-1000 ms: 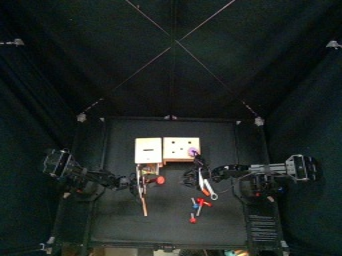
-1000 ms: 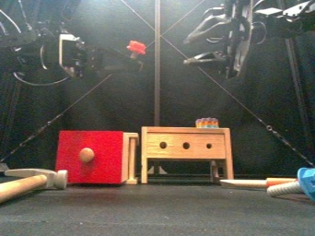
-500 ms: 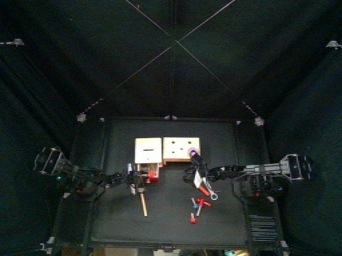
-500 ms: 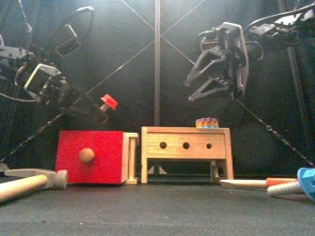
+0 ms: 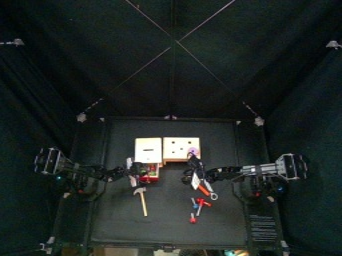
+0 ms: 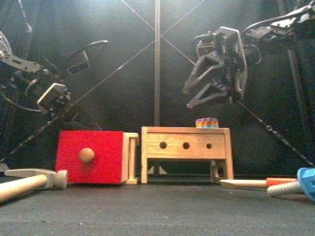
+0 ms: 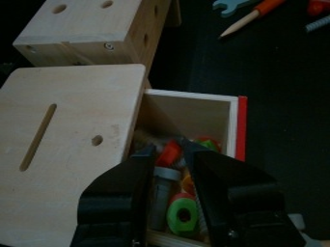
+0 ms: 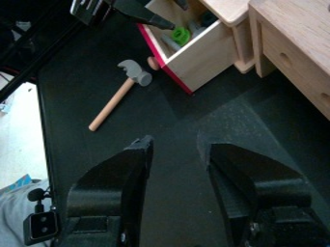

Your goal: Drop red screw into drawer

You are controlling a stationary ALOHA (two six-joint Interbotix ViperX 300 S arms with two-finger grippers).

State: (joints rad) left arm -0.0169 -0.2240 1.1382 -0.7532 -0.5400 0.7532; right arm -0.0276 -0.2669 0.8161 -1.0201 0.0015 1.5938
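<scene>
Both wrist views show drawer [image 7: 194, 145] open; front view hides contents.

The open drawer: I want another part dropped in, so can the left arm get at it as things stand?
Probably yes. The left end effector hangs directly above the open drawer, jaws apart and empty, nothing between them and the toy parts inside. The right end effector hangs off to the other side.
</scene>
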